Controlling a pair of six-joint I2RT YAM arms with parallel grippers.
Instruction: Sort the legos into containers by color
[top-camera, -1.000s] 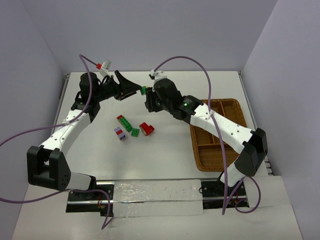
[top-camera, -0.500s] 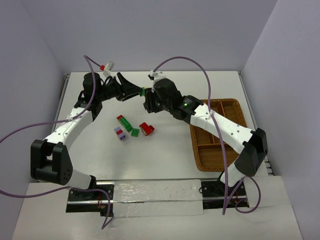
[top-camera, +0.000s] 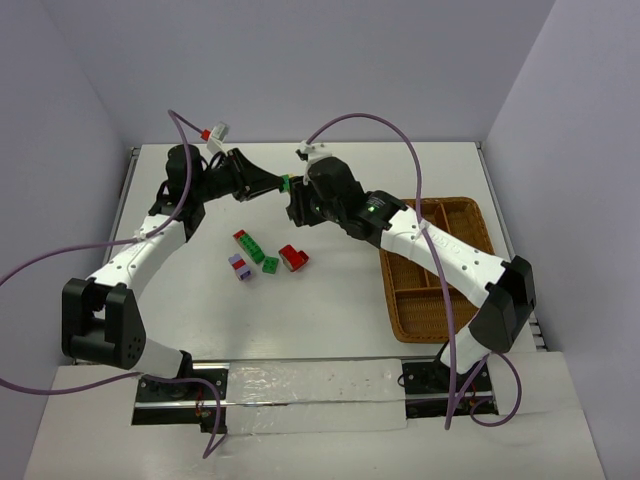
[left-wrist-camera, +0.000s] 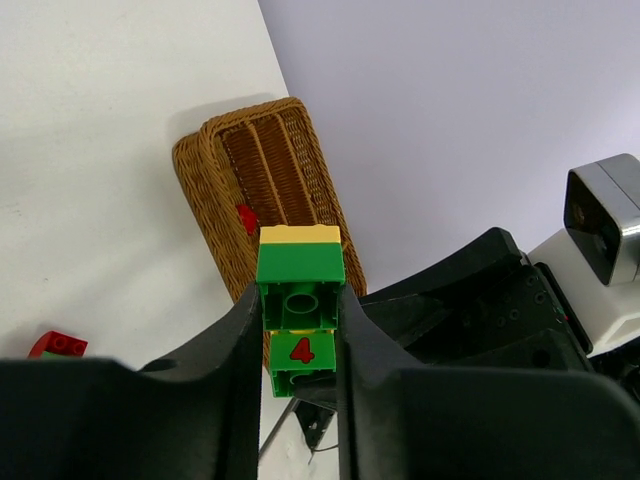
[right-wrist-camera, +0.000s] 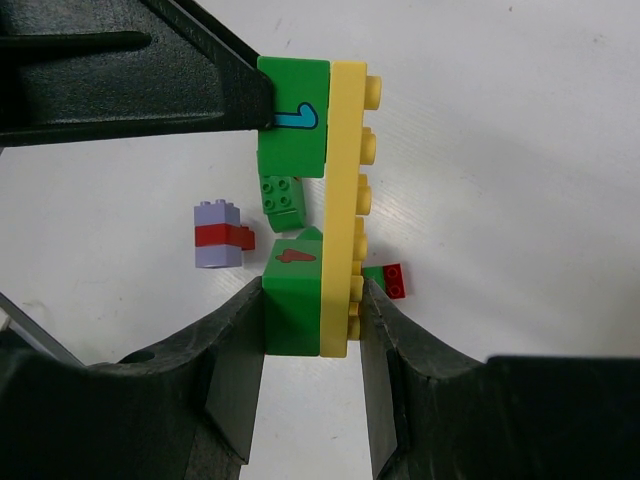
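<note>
Two end effectors are being clamped on one stack raised above the bench (top-camera: 330, 300): the left end effector (left-wrist-camera: 300, 310) on the blue-marked green brick (right-wrist-camera: 292, 100), the right end effector (right-wrist-camera: 312, 300) on the red-marked green brick (right-wrist-camera: 293, 290) and yellow plate (right-wrist-camera: 342, 200). Other legos (top-camera: 293, 258) are being borne by the bench, left of the wicker tray (left-wrist-camera: 210, 215).

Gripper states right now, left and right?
Left gripper: shut on the upper green brick.
Right gripper: shut on the lower green brick and the yellow plate joining both.
</note>
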